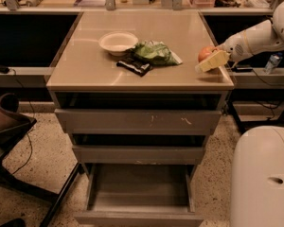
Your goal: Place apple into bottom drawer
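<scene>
The red-orange apple (204, 53) is at the right edge of the cabinet top (90, 65), between the yellowish fingers (213, 60) of my gripper (209, 58). My white arm reaches in from the right. The gripper is closing on the apple, just above the surface. The bottom drawer (139, 188) is pulled out wide at the foot of the cabinet, and its grey tray is empty. It lies well below and to the left of the gripper.
A white bowl (117, 41), a green bag (154, 52) and a black packet (134, 66) lie on the top. The top drawer (137, 121) and middle drawer (137, 153) stick out slightly. A chair (9, 122) stands left. My white base (262, 174) is at lower right.
</scene>
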`<state>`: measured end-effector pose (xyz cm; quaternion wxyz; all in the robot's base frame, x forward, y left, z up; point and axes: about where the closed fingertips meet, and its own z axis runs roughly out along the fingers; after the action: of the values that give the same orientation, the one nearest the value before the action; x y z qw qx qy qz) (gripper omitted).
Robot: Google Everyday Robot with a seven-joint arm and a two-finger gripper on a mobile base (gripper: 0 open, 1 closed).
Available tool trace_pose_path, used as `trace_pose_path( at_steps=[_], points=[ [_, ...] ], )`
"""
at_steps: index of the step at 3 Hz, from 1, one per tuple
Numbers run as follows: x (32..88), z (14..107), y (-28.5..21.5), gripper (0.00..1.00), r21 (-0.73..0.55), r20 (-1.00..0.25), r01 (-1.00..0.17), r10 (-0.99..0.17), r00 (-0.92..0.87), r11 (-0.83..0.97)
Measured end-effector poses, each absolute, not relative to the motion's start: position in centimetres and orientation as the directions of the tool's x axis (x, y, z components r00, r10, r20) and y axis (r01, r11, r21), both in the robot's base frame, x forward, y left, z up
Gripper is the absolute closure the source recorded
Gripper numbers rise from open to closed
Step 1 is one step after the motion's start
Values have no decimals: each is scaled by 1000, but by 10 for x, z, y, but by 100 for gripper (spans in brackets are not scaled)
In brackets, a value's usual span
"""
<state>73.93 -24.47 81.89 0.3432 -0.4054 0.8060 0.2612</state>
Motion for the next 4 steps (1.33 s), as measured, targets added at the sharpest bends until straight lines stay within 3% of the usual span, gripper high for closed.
trace_pose_path(
  at_steps=[2, 3, 4],
  points=[
    [739, 819, -245, 65, 143, -765, -833, -474, -436, 535],
    [710, 821, -250, 89, 201, -761, -851, -470, -447, 485],
    [644, 844, -274, 100, 287, -768, -857, -432, -473, 429]
  ],
)
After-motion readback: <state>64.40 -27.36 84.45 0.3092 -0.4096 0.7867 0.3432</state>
